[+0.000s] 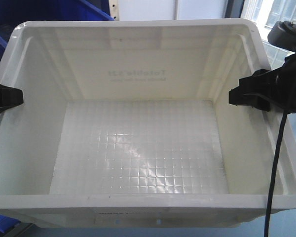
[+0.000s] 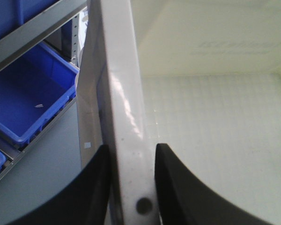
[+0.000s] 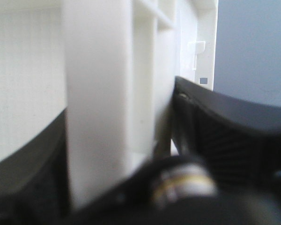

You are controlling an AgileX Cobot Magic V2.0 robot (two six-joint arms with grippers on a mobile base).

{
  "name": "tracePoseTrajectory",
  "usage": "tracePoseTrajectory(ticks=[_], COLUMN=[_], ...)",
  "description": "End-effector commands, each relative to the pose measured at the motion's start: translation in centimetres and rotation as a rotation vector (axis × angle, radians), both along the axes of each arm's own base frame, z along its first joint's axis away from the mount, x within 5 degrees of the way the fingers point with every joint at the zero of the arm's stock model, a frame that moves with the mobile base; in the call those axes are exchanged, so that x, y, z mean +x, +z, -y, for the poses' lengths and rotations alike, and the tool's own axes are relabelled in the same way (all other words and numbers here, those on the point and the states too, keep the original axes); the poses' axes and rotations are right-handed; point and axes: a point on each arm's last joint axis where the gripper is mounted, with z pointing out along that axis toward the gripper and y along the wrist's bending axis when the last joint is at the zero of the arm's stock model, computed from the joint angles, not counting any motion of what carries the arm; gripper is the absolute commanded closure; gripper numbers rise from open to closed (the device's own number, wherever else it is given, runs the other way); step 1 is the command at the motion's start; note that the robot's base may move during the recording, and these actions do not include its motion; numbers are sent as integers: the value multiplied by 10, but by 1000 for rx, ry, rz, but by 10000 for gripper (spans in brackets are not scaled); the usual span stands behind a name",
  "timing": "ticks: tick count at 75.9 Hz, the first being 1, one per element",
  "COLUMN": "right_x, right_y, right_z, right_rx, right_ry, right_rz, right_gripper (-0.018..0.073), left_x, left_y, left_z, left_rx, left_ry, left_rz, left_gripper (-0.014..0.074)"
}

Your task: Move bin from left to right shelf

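The bin fills the front view. Inside, only its grid floor w/ glare is seen, plus mirrored print on the far wall. A blue crate is seen in a grey rack at upper left of the left wrist view. The left pincer is clenched on the bin's rim, one finger inside, one outside. The right pincer is likewise clamped on the opp. rim, in a blurred view.

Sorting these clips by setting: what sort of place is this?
Probably a warehouse or stockroom: blue crates on a grey steel rack, plus a large white tote bin.
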Motion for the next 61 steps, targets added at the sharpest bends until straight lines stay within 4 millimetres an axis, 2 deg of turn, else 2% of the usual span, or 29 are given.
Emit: tracePoseTrajectory(ticks=[1,61], right_x=[-4,-4], right_y=[29,29], right_z=[-5,-5], right_rx=[119,119], right_ry=[-9,-9], right_rz=[135,135], right_gripper=[565,565], left_x=[-3,-3], left_y=[30,30], left_z=[3,3], left_rx=[-109,-109], left_ry=[9,9], left_rz=[179,179], left_gripper=[602,602])
